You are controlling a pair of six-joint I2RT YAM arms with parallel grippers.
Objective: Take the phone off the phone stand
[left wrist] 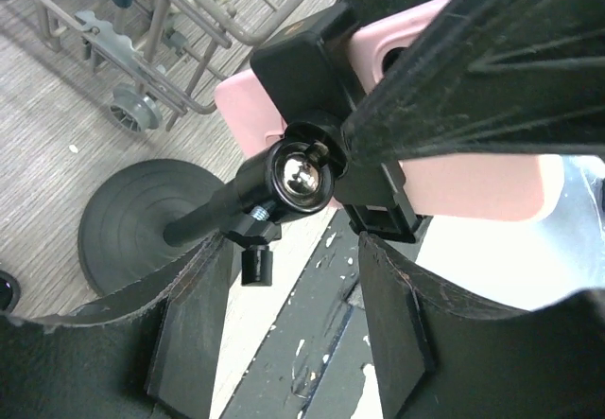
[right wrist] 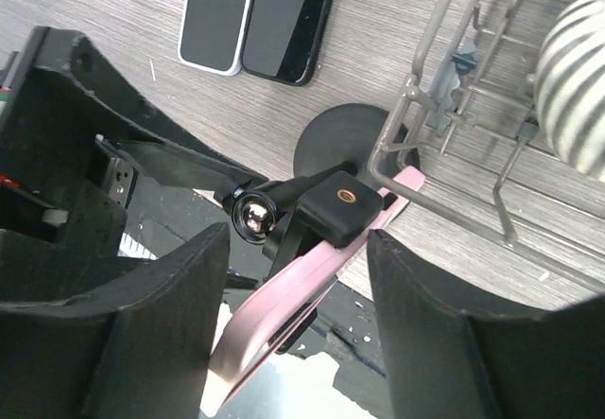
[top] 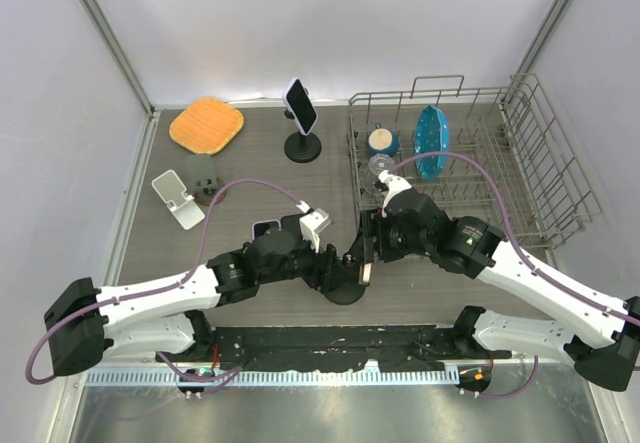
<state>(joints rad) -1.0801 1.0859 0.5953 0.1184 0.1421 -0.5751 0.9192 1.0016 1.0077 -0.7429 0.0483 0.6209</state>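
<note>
- Both arms crowd one spot at the near middle of the surface (top: 250, 168), where the pink phone (left wrist: 482, 192) sits locked in the black clamp (right wrist: 340, 206) of the phone stand (left wrist: 132, 225), close to the near-left corner of the dish rack (top: 520, 163). The phone is not yet out.
- The left tool (left wrist: 293, 272) comes at the stand from the left. Its two fingers stand apart on either side of the neck below the ball joint (left wrist: 302, 178), with gaps showing, so it holds nothing.
- The right tool (right wrist: 295, 249) straddles the clamp and the upper edge of the phone. Its jaws are parted, with space on both sides, and its grasp is empty. In the left wrist view, one of its fingers crosses the back of the phone.
- On this evidence only the approach is done: each tool is lined up, one on the stand and one on the phone.
- What is left appears to be the whole extraction: steadying the stand, closing on the phone, drawing it out of the clamp and carrying it clear.
- A second phone (top: 301, 106) on its own stand at the back of the surface is untouched, and two handsets (right wrist: 284, 12) lie flat near the base.
</note>
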